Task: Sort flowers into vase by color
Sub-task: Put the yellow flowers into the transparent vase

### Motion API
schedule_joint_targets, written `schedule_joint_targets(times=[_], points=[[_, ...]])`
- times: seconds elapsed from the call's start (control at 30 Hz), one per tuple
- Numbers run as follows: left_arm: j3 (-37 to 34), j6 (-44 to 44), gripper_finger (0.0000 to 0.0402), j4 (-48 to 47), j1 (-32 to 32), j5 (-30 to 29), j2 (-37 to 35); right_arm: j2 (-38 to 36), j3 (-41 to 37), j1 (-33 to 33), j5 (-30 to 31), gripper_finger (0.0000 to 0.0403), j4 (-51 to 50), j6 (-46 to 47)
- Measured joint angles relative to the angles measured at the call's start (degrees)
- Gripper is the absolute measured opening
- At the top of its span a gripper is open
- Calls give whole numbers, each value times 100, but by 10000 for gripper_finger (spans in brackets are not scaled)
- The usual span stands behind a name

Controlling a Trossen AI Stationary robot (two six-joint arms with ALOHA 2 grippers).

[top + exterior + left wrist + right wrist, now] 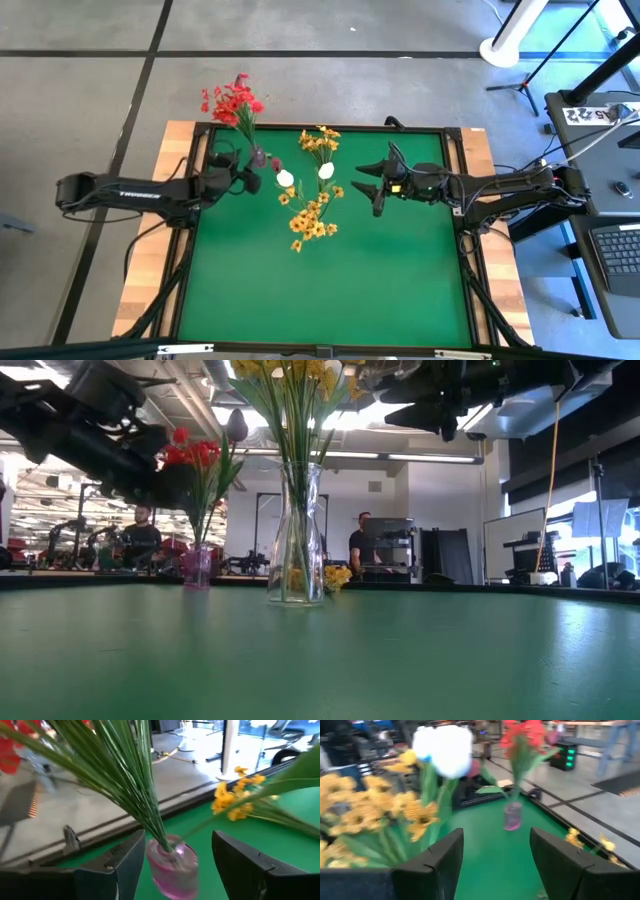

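A small pink vase [258, 157] near the table's far left holds red flower clusters [232, 103] and a dark-red bud [237, 425]. A tall clear vase [295, 545] at mid-table holds yellow-orange clusters [312, 218] and two white buds [285, 178]. A further yellow cluster [320, 141] shows near the far edge. My left gripper [245, 180] is open and hovers by the pink vase [172, 865], its fingers on either side of it and apart from it. My right gripper [375, 186] is open in the air to the right of the clear vase, facing the white bud [445, 747].
The green table mat [320, 290] has a raised dark rim [460, 130]. Its near half is bare green. Beyond the far edge, people sit at desks [140, 535] in the room. A tripod and a side table with a laptop [615, 250] stand to the right.
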Motion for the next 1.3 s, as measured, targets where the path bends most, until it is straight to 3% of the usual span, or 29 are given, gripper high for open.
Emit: schedule_joint_targets(times=[0.1, 0.2, 0.3, 0.4, 0.57, 0.77, 1.07, 1.3], points=[[-2, -578, 224, -475, -223, 237, -396, 0, -1, 0, 589, 225, -183, 262], [-2, -1160, 224, -664, -363, 1082, -765, 47, -1, -93, 1455, 225, -567, 750], [-2, -1628, 224, -659, -438, 2003, -1097, 165, -3, -389, 1648, 225, -920, 1315], [-2, -1818, 224, -655, -531, 2412, -1388, 468, -5, -781, 1218, 225, -1095, 1657], [48, -1858, 224, -652, -793, 2491, -1764, 1287, 121, -1449, 89, 225, -1081, 1999], [469, -1677, 221, -662, -1317, 2507, -1892, 2565, 963, -1776, -697, 225, -1160, 2041], [601, -1599, 215, -990, -1829, 2223, -1887, 4333, 3070, -1773, -688, 225, -2840, 1910], [601, -1737, 215, -1190, -1958, 2135, -1882, 5254, 3856, -1797, -736, 225, -3331, 1884]])
